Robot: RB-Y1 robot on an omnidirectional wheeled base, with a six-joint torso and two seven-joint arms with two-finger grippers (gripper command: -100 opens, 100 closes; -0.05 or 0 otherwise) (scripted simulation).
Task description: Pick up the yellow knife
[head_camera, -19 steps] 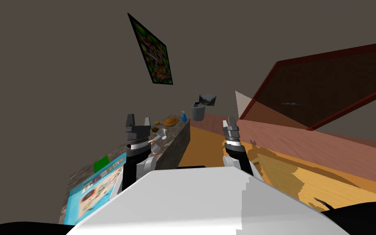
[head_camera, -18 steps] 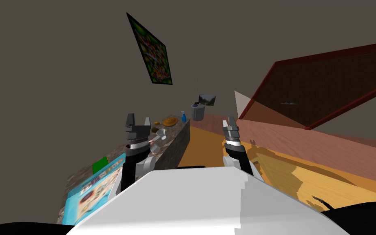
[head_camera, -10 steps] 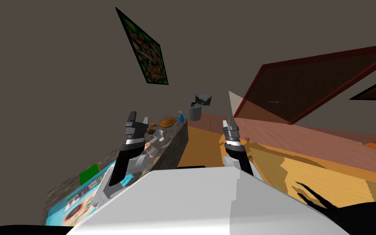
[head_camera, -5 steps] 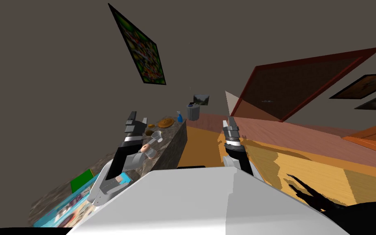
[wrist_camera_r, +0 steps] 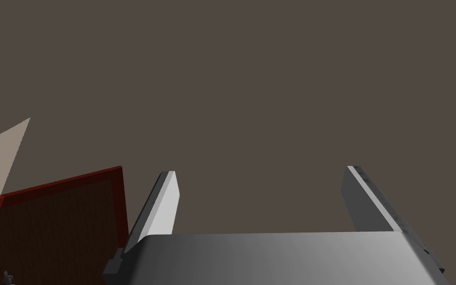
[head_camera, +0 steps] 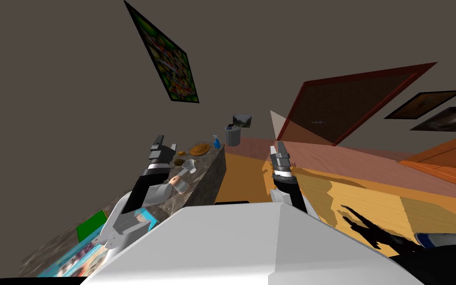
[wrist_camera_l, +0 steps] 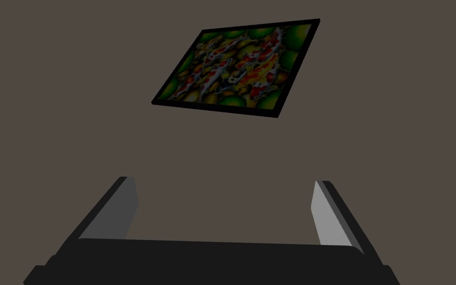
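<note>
- Head view: left gripper (head_camera: 165,144) is raised over the stone counter (head_camera: 208,179), with white cups (head_camera: 187,167) just beside it. The right gripper (head_camera: 279,147) is well apart. I cannot tell where the yellow knife is.
- Left wrist view: fingers (wrist_camera_l: 123,208) spread wide, holding nothing.
- Right wrist view: fingers (wrist_camera_r: 165,203) likewise wide apart and empty.

Nothing here can be read. The blue box (head_camera: 79,257) lying flat on the table (head_camera: 209,175), off at the robot's ten o'clock, carries large print and a picture, but the lettering is too blurred to make out.
</note>
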